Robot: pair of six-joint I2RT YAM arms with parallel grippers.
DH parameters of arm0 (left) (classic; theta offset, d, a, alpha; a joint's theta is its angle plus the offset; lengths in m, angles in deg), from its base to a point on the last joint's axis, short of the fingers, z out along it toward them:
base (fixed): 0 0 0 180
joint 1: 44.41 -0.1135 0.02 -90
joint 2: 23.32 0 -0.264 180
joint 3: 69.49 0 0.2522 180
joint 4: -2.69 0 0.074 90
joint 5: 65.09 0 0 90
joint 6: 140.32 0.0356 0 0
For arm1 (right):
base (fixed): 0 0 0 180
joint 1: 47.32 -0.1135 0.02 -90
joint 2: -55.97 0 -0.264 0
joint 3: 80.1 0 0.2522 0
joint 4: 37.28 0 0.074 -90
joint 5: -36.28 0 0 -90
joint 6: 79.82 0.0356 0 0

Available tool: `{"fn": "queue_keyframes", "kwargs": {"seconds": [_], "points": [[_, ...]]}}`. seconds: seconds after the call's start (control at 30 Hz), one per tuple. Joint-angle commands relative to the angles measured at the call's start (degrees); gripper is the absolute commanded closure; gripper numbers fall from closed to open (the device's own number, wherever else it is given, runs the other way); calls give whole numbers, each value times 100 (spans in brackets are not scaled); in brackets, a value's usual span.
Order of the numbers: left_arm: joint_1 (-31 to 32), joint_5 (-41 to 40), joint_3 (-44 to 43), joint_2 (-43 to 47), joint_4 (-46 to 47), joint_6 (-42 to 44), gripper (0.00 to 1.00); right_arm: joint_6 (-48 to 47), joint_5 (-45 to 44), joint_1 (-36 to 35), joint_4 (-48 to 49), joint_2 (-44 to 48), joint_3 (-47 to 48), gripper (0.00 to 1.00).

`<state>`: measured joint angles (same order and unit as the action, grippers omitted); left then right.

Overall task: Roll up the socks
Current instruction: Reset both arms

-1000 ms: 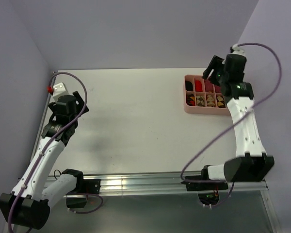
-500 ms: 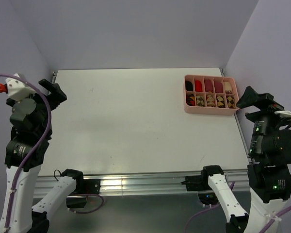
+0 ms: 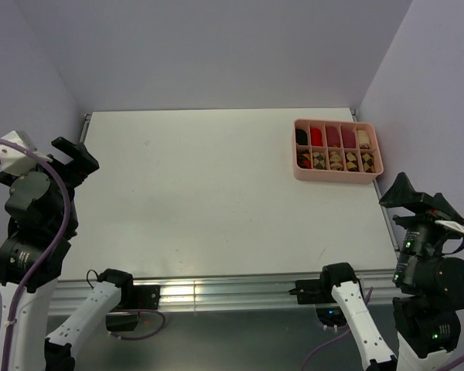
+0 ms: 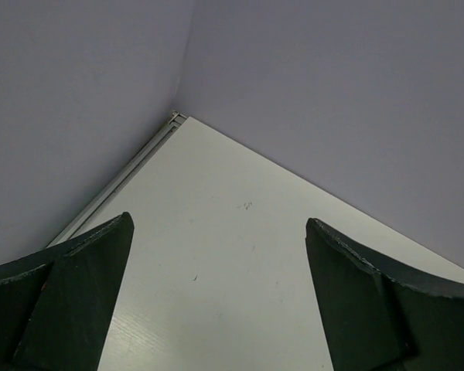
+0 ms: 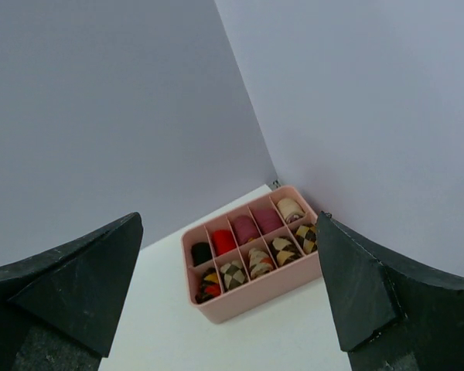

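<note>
We see smooth pink tray [image 3: 334, 177], rectangular, ten cells in two rows of five, at 2 o'clock on matte white tabletop [image 3: 216, 185]. Far row: five plain rolls [image 5: 223, 243], namely black, red, two pink, cream. Near row: argyle socks [image 5: 232, 273], rolled, diamond-patterned; we count at least four. Left fingers [image 4: 77, 286] and right fingers [image 5: 77, 286]: dark, wedge-shaped, spread wide, gripping nothing.
</note>
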<state>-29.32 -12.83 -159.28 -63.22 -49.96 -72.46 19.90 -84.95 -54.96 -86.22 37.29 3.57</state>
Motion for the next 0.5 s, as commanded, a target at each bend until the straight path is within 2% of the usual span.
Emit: {"fn": "queue_keyframes", "kwargs": {"seconds": [0.0, 0.47], "points": [[46, -164, 18, 131, 180, 86, 2, -251, -139, -45, 450, 57, -144, 0], [55, -67, 343, 387, 312, -46, 0, -181, 362, -53, 802, 189, -575, 0]]}}
